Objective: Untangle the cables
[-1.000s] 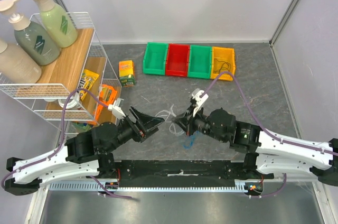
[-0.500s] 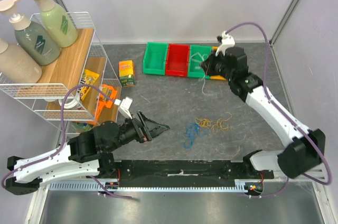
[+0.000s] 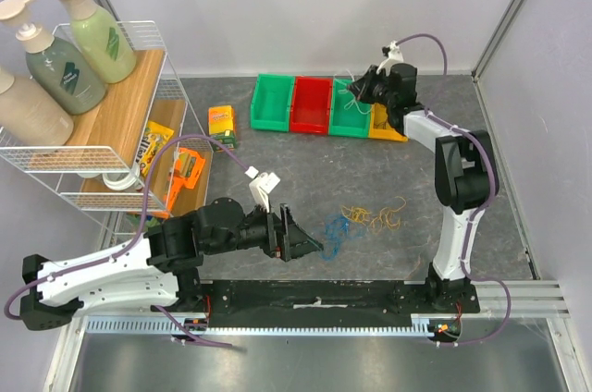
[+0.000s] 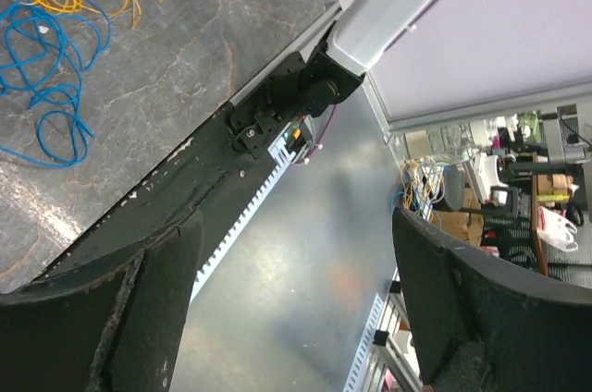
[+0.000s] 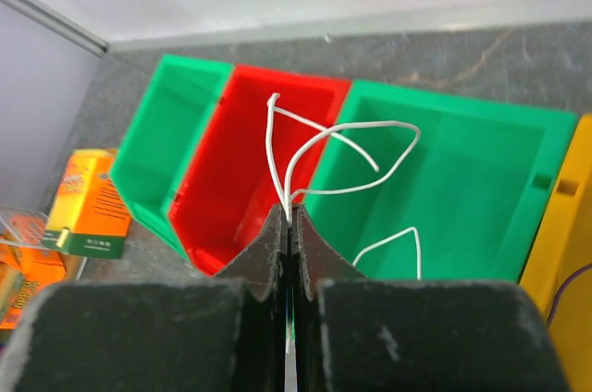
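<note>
The white cable (image 5: 368,124) hangs pinched in the fully closed right end effector (image 5: 289,216) above a green bin (image 5: 481,161). The blue cable (image 3: 335,230) and yellow cables (image 3: 370,216) lie mid-tabletop (image 3: 277,152). This looks like drop-off: next, release over the bin. The left end effector (image 3: 301,237) gapes wide, empty.

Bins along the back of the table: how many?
4, in one row: left green bin, red bin, right green bin, then yellow bin at the right end. No sign of others hidden.
</note>
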Controlling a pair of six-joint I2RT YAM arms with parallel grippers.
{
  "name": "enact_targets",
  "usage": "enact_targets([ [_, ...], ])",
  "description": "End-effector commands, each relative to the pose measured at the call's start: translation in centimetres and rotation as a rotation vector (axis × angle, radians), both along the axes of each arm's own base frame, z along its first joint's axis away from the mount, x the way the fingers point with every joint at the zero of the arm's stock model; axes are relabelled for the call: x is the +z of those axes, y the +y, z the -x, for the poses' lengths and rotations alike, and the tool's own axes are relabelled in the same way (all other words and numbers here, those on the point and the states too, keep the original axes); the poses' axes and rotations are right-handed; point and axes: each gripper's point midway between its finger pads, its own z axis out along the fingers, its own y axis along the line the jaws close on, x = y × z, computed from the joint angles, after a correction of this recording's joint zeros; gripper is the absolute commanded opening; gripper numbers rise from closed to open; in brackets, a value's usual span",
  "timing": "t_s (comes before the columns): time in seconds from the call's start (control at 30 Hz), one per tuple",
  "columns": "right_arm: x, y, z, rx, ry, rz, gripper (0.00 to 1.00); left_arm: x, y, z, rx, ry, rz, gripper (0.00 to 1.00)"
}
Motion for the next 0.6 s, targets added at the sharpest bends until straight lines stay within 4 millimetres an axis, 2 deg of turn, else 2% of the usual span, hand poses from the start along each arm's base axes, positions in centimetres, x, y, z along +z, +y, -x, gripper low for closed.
enact_targets([
  [0.0,1.2,0.4,-1.0,0.01,-0.099,0.008,0.0,2.3,0.0,1.1,-0.089,-0.072,0.041,0.88],
  [0.07,-1.4,-0.8,-0.5,-0.038,-0.041,0.066,0.0,2.1,0.1,0.9,-0.076,-0.082,0.036,0.88],
  [0.17,-4.2,-2.4,0.6,-0.093,0.027,0.156,0.0,2.3,0.3,0.6,-0.063,-0.102,0.035,0.88],
  [0.3,-6.3,-3.0,1.0,-0.107,0.121,0.261,0.0,2.5,0.2,0.4,-0.067,-0.122,0.022,0.88],
  [0.43,-6.6,-2.3,0.6,-0.095,0.174,0.311,0.01,2.6,0.0,0.0,-0.053,-0.129,0.009,0.88],
  [0.47,-7.0,-2.2,0.5,-0.095,0.199,0.328,0.08,2.7,0.0,0.0,-0.052,-0.125,0.01,0.88],
  [0.5,-6.8,-2.2,0.3,-0.093,0.219,0.34,0.22,2.7,-0.1,0.1,-0.054,-0.117,0.011,0.88],
  [0.57,-7.1,-1.7,0.4,-0.075,0.289,0.382,0.41,2.7,-0.1,0.4,-0.061,-0.096,0.016,0.88],
])
